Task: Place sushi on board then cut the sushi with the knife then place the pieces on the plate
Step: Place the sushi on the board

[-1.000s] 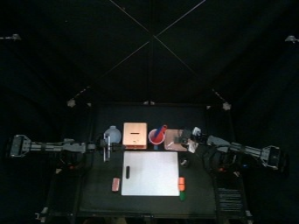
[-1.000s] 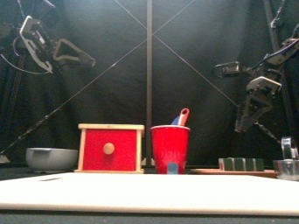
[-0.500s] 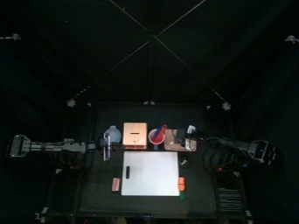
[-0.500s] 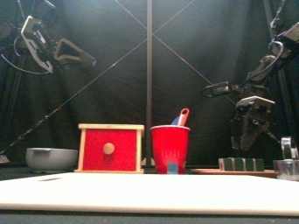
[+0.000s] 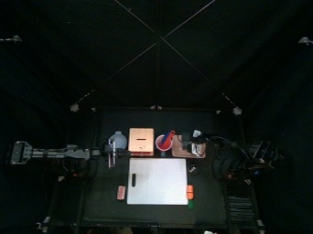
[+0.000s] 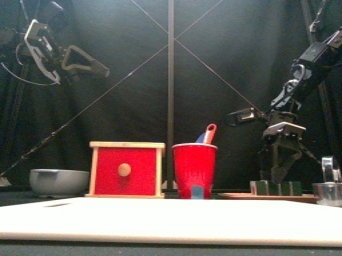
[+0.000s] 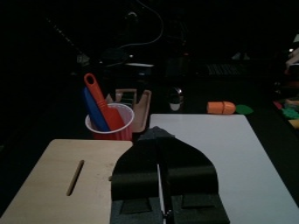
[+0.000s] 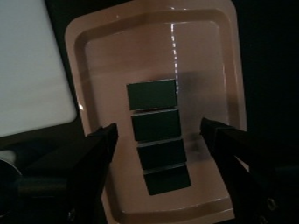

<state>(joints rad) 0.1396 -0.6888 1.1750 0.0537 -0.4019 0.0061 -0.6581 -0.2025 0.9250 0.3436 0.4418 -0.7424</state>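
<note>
The dark green sushi roll (image 8: 158, 136) lies as a row of several blocks on the pink tray (image 8: 117, 35), to the right of the red cup (image 6: 195, 170). My right gripper (image 8: 162, 129) hangs open just above the roll, one finger on each side of it, touching nothing. In the front view the right gripper (image 6: 283, 165) stands directly over the sushi roll (image 6: 277, 187). The red cup holds a blue knife (image 6: 207, 133) and a red one. The white board (image 5: 159, 181) lies bare at the table's front. My left gripper (image 7: 158, 133) is shut and empty, raised high on the left.
A wooden box with a red drawer (image 6: 127, 170) stands left of the cup, with a blue-grey bowl (image 6: 59, 181) further left. A metal cutter (image 6: 329, 190) sits at the far right. Small toy foods (image 5: 189, 190) lie beside the board's right and left edges.
My right arm has come down, bringing its open gripper from a little higher to just over the sushi. The left arm has stayed still.
</note>
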